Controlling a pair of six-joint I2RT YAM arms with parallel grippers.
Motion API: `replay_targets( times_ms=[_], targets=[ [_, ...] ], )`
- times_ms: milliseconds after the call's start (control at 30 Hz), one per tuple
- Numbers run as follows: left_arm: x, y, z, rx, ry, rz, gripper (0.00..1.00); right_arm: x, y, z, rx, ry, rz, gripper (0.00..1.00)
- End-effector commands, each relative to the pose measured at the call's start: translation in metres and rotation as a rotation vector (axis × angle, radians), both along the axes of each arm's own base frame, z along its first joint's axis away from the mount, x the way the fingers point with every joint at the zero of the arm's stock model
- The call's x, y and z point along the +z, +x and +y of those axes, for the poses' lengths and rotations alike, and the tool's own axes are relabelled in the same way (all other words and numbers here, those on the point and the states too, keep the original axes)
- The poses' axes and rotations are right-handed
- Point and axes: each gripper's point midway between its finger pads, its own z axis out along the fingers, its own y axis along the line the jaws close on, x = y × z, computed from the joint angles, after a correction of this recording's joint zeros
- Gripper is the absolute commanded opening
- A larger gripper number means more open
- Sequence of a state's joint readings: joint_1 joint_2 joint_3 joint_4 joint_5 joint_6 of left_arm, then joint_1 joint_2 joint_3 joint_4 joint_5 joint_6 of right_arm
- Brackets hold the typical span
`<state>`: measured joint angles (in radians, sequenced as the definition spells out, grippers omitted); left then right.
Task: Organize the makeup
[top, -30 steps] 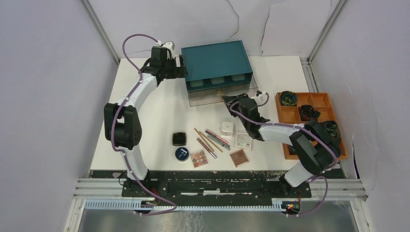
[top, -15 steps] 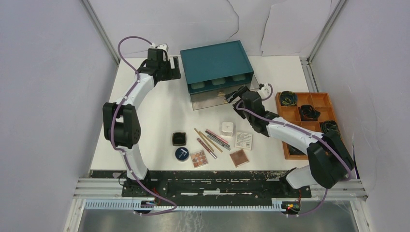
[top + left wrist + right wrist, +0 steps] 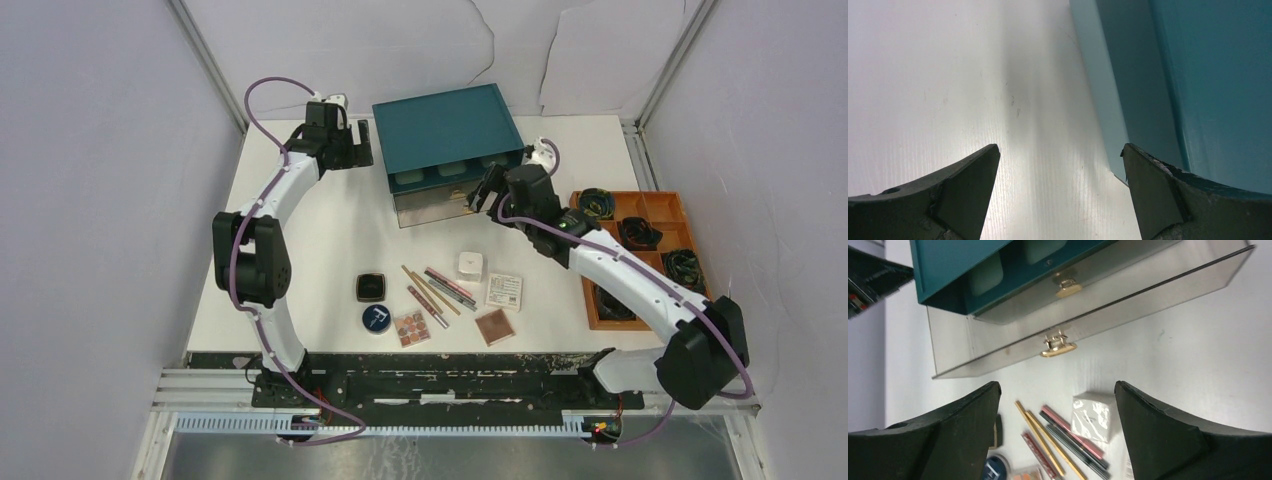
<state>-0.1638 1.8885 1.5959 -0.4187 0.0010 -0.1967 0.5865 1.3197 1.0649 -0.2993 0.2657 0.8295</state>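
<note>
**Drawer open, no makeup stowed yet**

The large teal drawer box (image 3: 447,125) stands at the upper centre of the top view. Its clear smoky drawer with a gold handle (image 3: 1058,346) is pulled out toward the bottom of the frame, and the part that shows looks empty.

All the makeup lies on the white table (image 3: 320,250) in a loose cluster at lower centre:
- a black square compact (image 3: 371,287)
- a round dark-blue tin (image 3: 377,318) just below it
- a multicolour eyeshadow palette (image 3: 411,327)
- several thin pencils (image 3: 437,290)
- a white cube (image 3: 469,265)
- a white packet (image 3: 503,291)
- a brown square compact (image 3: 494,326)

The right gripper (image 3: 1058,390) hangs over the drawer front with its fingers wide apart and nothing between them. The left gripper (image 3: 1060,150) sits at the box's left side, also spread and empty, with one finger close against the teal wall.

The opening step appears done. Judging by this, every item has yet to be picked up and placed, so the task is at an early stage.
</note>
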Motion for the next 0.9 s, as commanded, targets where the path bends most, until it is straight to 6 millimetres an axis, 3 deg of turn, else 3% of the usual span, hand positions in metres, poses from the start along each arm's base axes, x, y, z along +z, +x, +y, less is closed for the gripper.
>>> replay_targets(
  times_ms=[0, 200, 300, 400, 733, 867],
  targets=[
    [0.010, 0.003, 0.001, 0.000, 0.006, -0.031, 1.00, 0.006, -0.034, -0.039, 0.101, -0.286, 0.071, 0.91],
    [0.010, 0.003, 0.004, 0.006, 0.020, -0.031, 1.00, -0.037, -0.085, -0.073, 0.200, -0.503, 0.279, 0.90],
    [0.011, 0.002, 0.005, 0.008, 0.025, -0.031, 1.00, -0.060, -0.110, -0.077, 0.215, -0.497, 0.351, 0.89],
    [0.011, 0.002, 0.005, 0.006, 0.024, -0.030, 1.00, -0.070, -0.126, -0.075, 0.221, -0.464, 0.365, 0.89],
    [0.004, -0.001, 0.006, 0.003, 0.050, -0.011, 1.00, -0.082, -0.131, -0.068, 0.201, -0.425, 0.351, 0.95],
    [0.009, 0.000, 0.010, 0.012, 0.076, -0.024, 1.00, -0.098, -0.130, -0.064, 0.120, -0.361, 0.353, 0.99]
  ],
)
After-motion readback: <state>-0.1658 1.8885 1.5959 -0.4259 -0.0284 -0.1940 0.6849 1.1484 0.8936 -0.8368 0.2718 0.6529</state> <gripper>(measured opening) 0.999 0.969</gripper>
